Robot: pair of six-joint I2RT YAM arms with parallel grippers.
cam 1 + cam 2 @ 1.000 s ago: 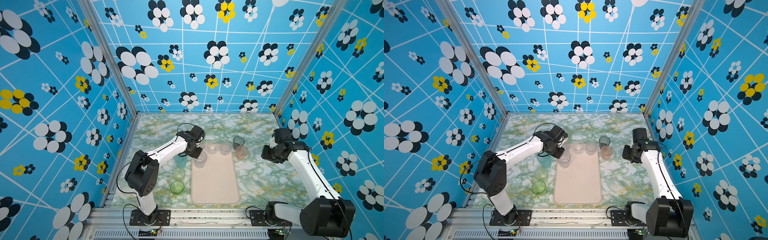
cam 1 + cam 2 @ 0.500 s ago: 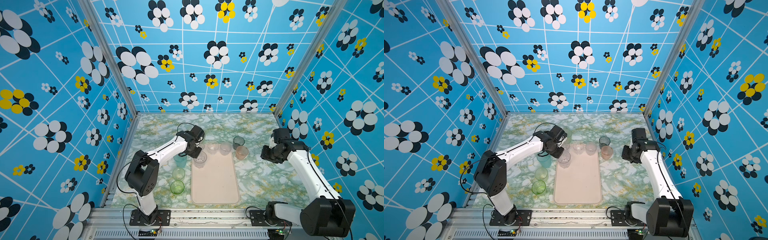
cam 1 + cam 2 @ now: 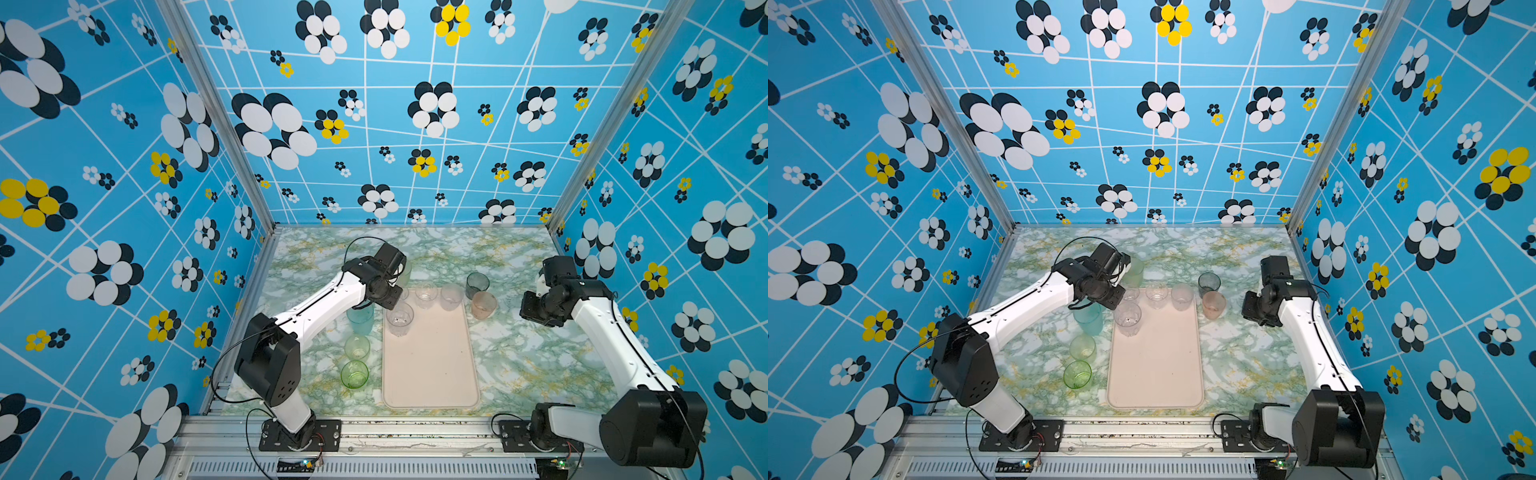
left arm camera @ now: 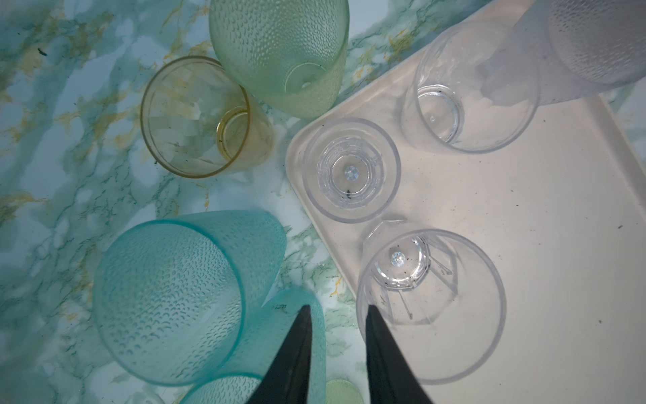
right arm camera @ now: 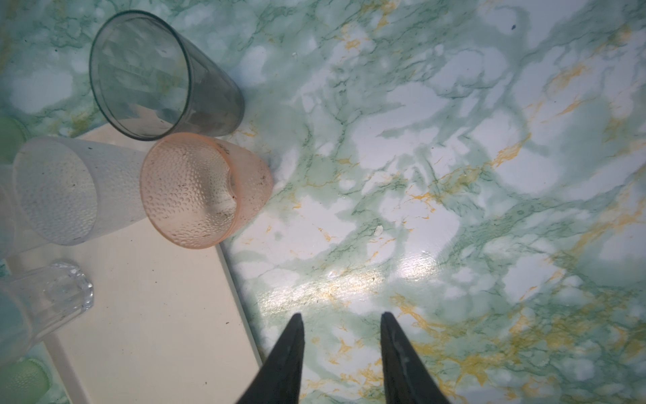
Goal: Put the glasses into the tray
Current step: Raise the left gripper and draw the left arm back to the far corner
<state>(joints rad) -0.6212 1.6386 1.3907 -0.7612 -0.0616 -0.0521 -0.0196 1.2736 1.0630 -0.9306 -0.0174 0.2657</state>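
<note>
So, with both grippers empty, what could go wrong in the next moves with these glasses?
1. The left gripper hangs open over the narrow gap between a teal tumbler and a tall clear tumbler on the tray; a sideways move could tip either one.
2. The pink tumbler stands close beside the grey tumbler and a frosted tumbler; the right gripper may bump a neighbour when grasping it.
</note>
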